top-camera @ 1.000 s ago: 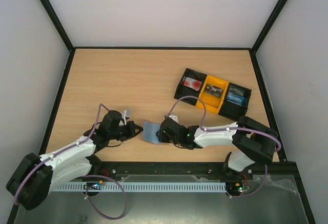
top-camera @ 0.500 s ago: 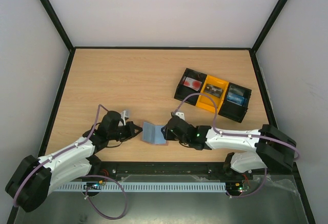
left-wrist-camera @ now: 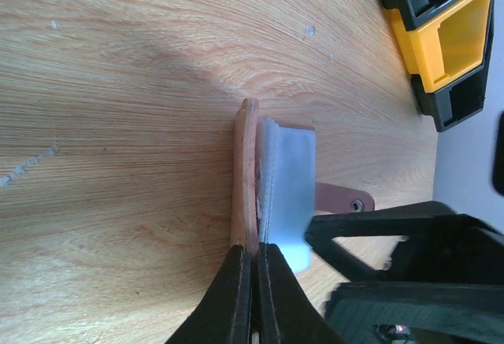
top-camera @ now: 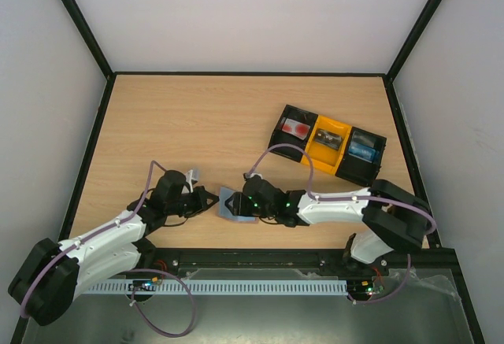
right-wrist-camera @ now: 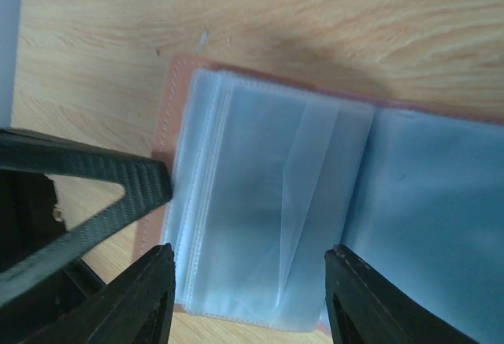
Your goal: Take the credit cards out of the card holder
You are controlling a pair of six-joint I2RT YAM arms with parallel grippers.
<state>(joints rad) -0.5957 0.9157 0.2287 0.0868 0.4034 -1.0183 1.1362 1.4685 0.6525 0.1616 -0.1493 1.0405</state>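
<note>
The card holder [top-camera: 236, 216] lies open on the table [top-camera: 197, 123], close to the near edge and between the 2 arms. Its blue-grey side faces up in the top view. The right wrist view shows its inside: a stack of clear plastic sleeves [right-wrist-camera: 268, 202] spread over a brown cover [right-wrist-camera: 169, 100]. I cannot tell whether any card sits in those sleeves. In the left wrist view the card holder [left-wrist-camera: 285, 179] is seen edge-on, with the brown cover [left-wrist-camera: 246, 163] standing next to the pale sleeves and a small brown tab [left-wrist-camera: 340, 197] sticking out to the side.

The left gripper [left-wrist-camera: 253, 251] has its jaws pressed together on the near edge of the brown cover, pinching it. In the top view this gripper [top-camera: 213, 200] meets the card holder from the left.

The right gripper [right-wrist-camera: 248, 256] reaches in from the right, over the sleeves. Its jaws stand about halfway apart with nothing between them. I cannot tell whether its fingertips [right-wrist-camera: 161, 261] touch the plastic. In the top view it [top-camera: 242, 202] covers part of the card holder.

Farther back and to the right, well apart, sits a tray [top-camera: 279, 141] with 3 compartments: black, yellow, black. Each holds 1 card-like item, reddish, dark and blue from left to right.
</note>
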